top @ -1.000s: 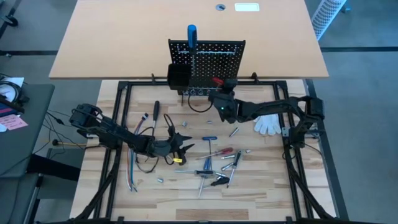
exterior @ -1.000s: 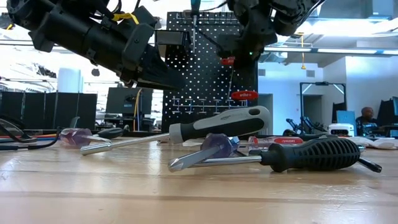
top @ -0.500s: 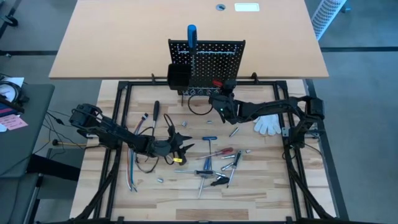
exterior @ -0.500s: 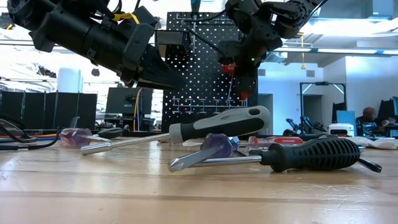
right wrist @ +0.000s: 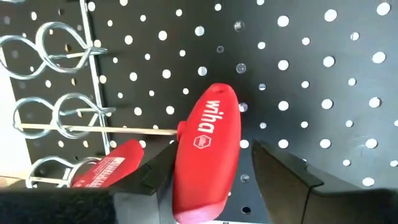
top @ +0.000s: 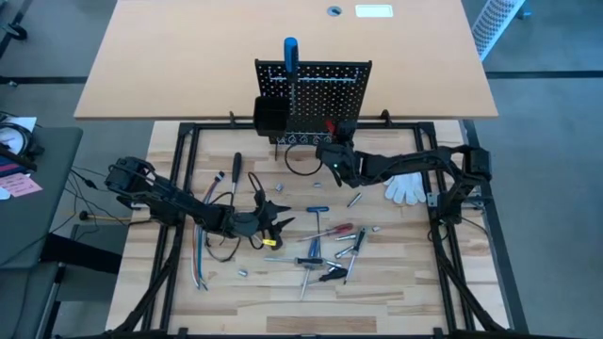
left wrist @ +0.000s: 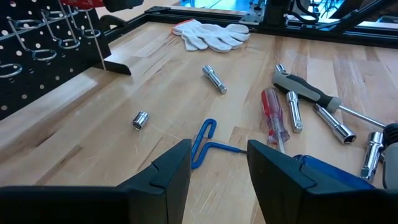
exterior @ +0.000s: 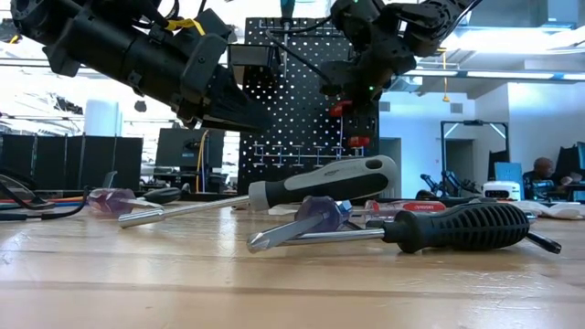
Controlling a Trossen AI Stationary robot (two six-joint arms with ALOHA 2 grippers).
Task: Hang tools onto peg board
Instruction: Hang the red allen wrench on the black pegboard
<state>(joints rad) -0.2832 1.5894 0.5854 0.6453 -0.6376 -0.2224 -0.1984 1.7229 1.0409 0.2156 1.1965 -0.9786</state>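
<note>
Your right pincer is up against the small upright black perforated metal peg board, with its fingers spread to either side of a red-handled screwdriver. A gap shows only on the right side of the handle, and the left finger looks right up against it, though you cannot be sure from this close view whether it touches. The handle sits right in front of the pincer against the panel, beside the wire loops of the board's rail, and a second red handle lies just beside it in those loops. Behind the pincer, a white glove rests on the wooden counter.

Your left pincer hovers low over the counter, well away from the board, fingers spread and gripping nothing. Just ahead of it lies a blue-handled bent key, and near that a clear red-striped screwdriver, a small silver socket bit and a grey-and-black-handled driver. A blue-handled tool stands in the board's top rail, and the black box bin hangs at the side of the board farthest from your right pincer.
</note>
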